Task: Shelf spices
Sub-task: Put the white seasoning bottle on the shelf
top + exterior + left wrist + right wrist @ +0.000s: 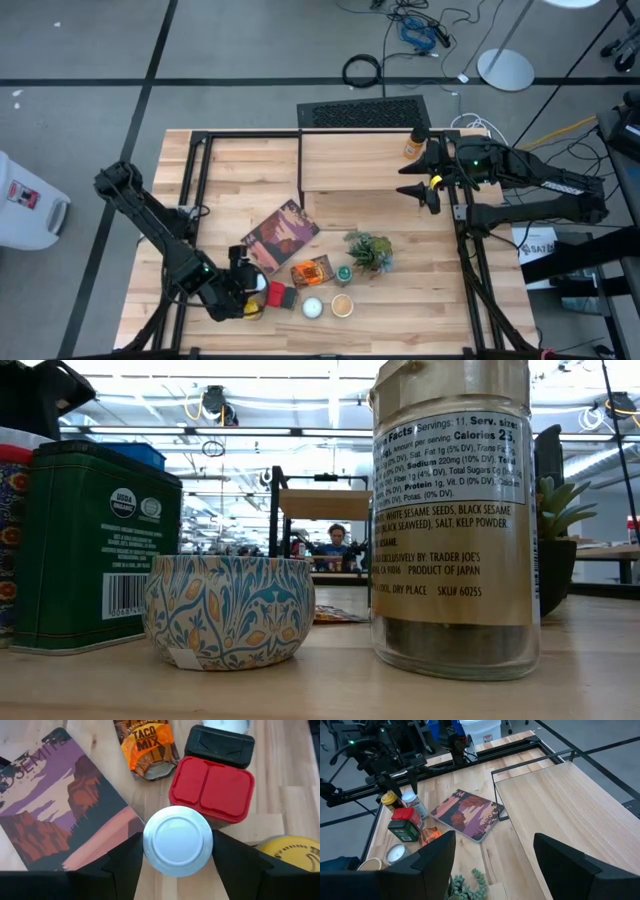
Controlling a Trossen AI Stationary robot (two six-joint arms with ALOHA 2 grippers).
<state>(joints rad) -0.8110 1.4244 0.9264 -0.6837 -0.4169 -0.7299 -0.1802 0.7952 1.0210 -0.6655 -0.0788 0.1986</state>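
Dark fingers (125, 870) of the left gripper (177, 865) straddle a white-lidded jar (178, 848), one finger on each side of its lid, close against it; whether they squeeze it can't be told. That jar stands near the table's (230, 170) front-left corner. Touching the white lid sits a red-lidded container (212, 787), with a dark-lidded tin (220, 746) just to its right and a yellow-lidded jar (295, 852) beside the gripper. An orange taco mix packet (147, 745) lies flat near the red lid, next to the maroon picture book (60, 815), which lies tilted toward the table's middle. Along the front edge sit a small round white-topped tin (312, 307) and a tan-topped jar (343, 304); a green-lidded jar (344, 272) stands just beside the potted plant (368, 250). The right gripper (432, 188) hangs with jaws apart, gripping nothing, over the right end of the shelf (365, 160). The shelf stands at the table's back edge, light-wood board on a black frame, with one amber jar (412, 146) at its back-right corner. Other spices are all on the table, not on the shelf.
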